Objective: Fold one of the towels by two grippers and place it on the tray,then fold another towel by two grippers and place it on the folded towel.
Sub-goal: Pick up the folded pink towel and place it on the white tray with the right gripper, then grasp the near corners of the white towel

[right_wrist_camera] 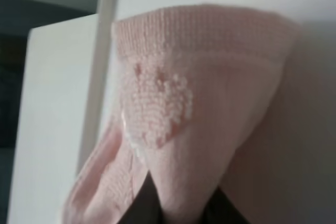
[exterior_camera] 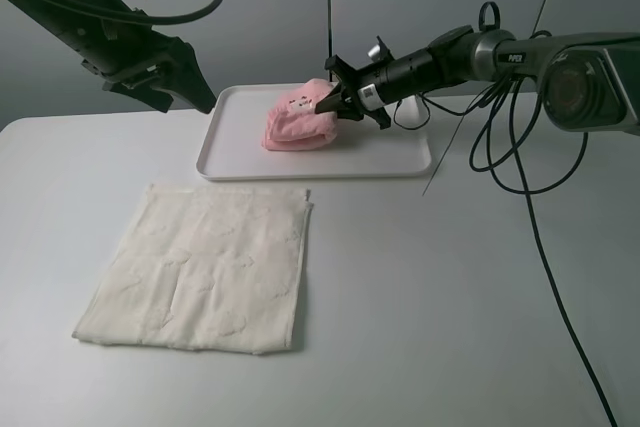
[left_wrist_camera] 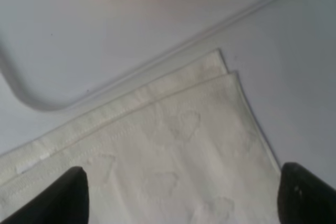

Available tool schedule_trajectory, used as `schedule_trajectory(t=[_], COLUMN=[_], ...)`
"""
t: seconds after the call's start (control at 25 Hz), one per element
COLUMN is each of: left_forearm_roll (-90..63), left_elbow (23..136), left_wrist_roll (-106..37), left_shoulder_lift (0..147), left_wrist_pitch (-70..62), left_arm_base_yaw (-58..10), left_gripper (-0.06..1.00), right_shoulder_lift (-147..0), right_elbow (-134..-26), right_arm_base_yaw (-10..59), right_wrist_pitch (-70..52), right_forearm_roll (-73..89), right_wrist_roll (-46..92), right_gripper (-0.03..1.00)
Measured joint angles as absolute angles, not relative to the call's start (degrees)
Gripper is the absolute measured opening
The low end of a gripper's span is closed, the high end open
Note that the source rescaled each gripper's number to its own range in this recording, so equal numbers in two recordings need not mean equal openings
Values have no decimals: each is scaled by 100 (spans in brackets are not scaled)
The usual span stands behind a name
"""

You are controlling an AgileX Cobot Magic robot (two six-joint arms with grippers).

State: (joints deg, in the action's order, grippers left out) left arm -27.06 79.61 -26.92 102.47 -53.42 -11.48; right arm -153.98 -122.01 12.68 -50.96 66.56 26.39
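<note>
So the pink towel (exterior_camera: 295, 125) is folded into a chunky bundle and sits on the white tray (exterior_camera: 400, 162), a bit toward the tray's far side and roughly mid-width. Your right pincer (exterior_camera: 335, 102) is clamped on the bundle's upper flap. The right wrist view shows the fabric pinched between the two dark fingers, with the little heart pattern draped just above them. My guess is the grip is on only to keep the fold from springing open while the bundle settles, so the first half of the job looks close to done bar the release. Your left pincer (left_wrist_camera: 187, 196) has its jaws apart and holds nothing. It hangs up off the surface (exterior_camera: 450, 297) by the tray's left far corner, and its camera looks down on a corner of the cream towel (exterior_camera: 200, 267). That one lies flat and doubled over on the near side of the tray, its far edge just beside the tray's near rim and not touching it as far as I can tell. It's well apart from both pincers, probably staged there for round two.
</note>
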Motion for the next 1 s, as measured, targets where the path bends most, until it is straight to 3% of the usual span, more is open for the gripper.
schedule_trajectory(t=[0.12, 0.16, 0.24, 0.32, 0.36, 0.4, 0.68, 1.0], left_forearm_roll=[-2706, -2706, -2706, -2706, -2706, -2719, -2729, -2421], left_elbow=[7961, 7961, 7961, 7961, 7961, 7961, 7961, 7823], left_wrist_roll=[-2697, -2697, -2697, -2697, -2697, -2697, -2697, -2855], left_shoulder_lift=[10247, 10247, 10247, 10247, 10247, 10247, 10247, 9696], left_wrist_pitch=[-5342, -5342, -5353, -5362, -5362, -5362, -5567, -5690], left_arm_base_yaw=[-1148, -1148, -1148, -1148, -1148, -1148, -1148, -1148], left_gripper=[93, 93, 93, 93, 93, 93, 93, 93], right_shoulder_lift=[-15398, -15398, -15398, -15386, -15372, -15317, -14585, -13124], right_elbow=[-12201, -12201, -12201, -12201, -12201, -12201, -12201, -12123], right_arm_base_yaw=[1268, 1268, 1268, 1268, 1268, 1268, 1128, 977], right_wrist_pitch=[-5002, -4989, -4978, -5075, -5139, -5192, -5627, -6380], right_forearm_roll=[6547, 6538, 6525, 6513, 6513, 6501, 5502, 2330], right_wrist_roll=[2615, 2606, 2593, 2593, 2593, 2593, 2367, 1663], right_gripper=[9, 14, 37, 75, 89, 95, 100, 100])
